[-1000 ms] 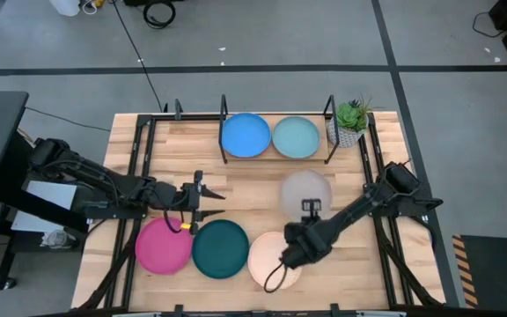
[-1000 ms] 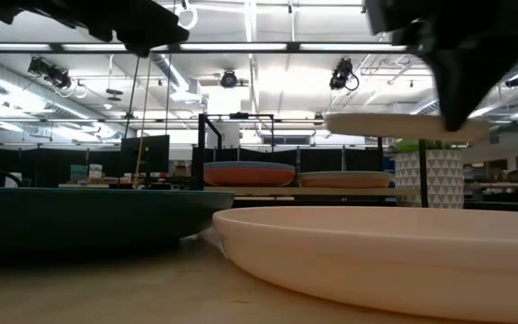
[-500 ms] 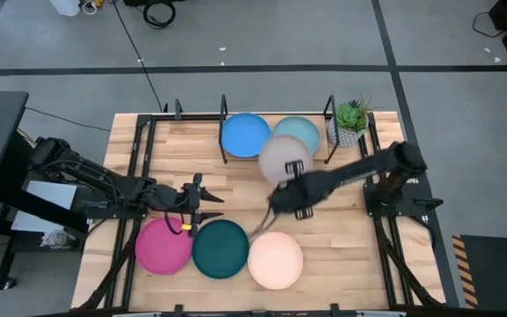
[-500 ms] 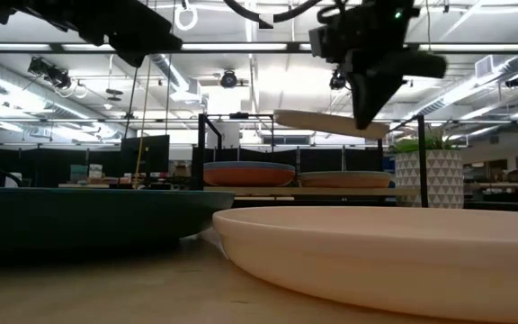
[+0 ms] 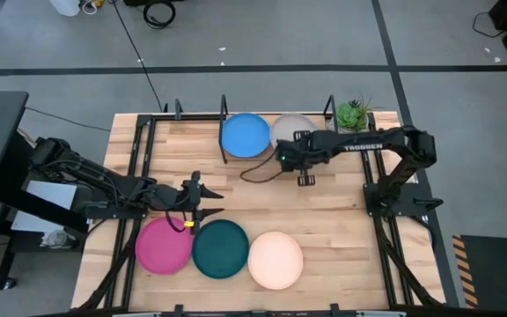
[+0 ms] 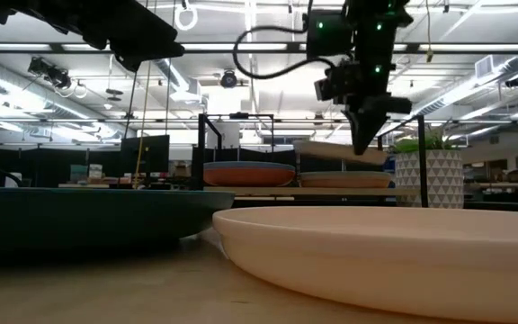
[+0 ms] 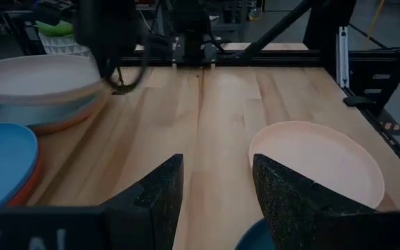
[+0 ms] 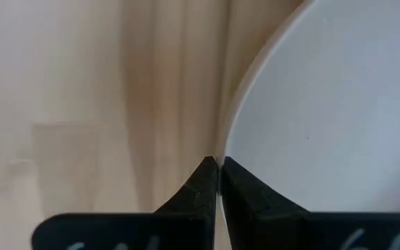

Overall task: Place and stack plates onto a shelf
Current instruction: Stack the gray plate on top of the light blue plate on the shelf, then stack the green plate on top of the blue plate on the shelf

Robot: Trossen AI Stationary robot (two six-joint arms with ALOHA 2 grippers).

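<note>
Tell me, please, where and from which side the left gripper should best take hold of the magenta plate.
Probably the thin raised rim of the magenta plate, on the edge nearest the left gripper. The plate lies flat and shallow, so only the rim gives a hold. The dark teal plate sits close on one side, so avoid that side.

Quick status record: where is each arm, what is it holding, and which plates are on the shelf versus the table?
right gripper: over the shelf's right stack, jaws shut on the grey plate's rim
grey plate height: just above the light blue plate, contact unclear
shelf left stack: blue plate on top
left gripper: waiting above the table, jaws open, empty
plates on table: magenta plate, dark teal plate, cream plate
</note>
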